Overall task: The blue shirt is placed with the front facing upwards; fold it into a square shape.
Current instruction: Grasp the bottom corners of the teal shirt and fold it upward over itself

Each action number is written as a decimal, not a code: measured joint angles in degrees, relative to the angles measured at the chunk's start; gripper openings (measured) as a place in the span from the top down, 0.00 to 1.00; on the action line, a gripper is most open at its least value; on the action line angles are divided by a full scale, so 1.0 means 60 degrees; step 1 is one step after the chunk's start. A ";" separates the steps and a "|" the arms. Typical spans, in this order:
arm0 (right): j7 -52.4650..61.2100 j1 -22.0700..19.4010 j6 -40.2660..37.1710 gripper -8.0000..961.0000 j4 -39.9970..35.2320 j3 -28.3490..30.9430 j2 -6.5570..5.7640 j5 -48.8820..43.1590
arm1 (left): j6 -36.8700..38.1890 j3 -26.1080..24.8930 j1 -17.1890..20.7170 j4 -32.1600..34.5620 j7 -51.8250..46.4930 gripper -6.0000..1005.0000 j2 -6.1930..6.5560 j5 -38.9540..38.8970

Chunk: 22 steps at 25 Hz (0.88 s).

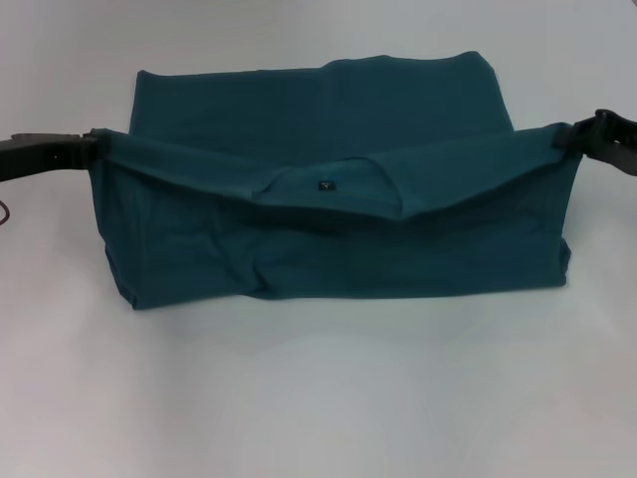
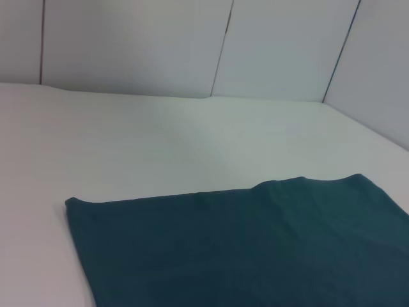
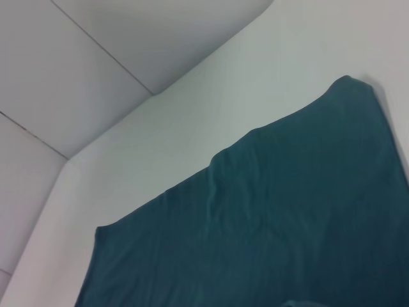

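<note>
Left tool (image 1: 88, 145) and right tool (image 1: 575, 135) each clamped on a raised blue shirt (image 1: 328, 214) edge above bare table (image 1: 318, 398).

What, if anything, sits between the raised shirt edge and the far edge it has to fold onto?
Nothing visible. The left gripper and right gripper hold the blue shirt by its corners; only the shirt's own flat fabric and bare white table lie beyond.

Left claw (image 1: 88, 145) and right claw (image 1: 587, 134): black, boxy.
</note>
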 joint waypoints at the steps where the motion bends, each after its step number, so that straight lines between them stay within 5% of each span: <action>1: -0.0001 0.0033 0.0107 0.96 0.0034 -0.0060 -0.0008 0.0001 | -0.0025 0.0000 -0.0014 -0.0032 0.0053 0.96 0.0000 0.0000; 22: -0.0023 0.0331 0.1913 0.96 0.0238 -0.0708 -0.0005 -0.0016 | -0.1604 0.0014 -0.0922 -0.1020 0.1826 0.96 -0.0073 -0.0011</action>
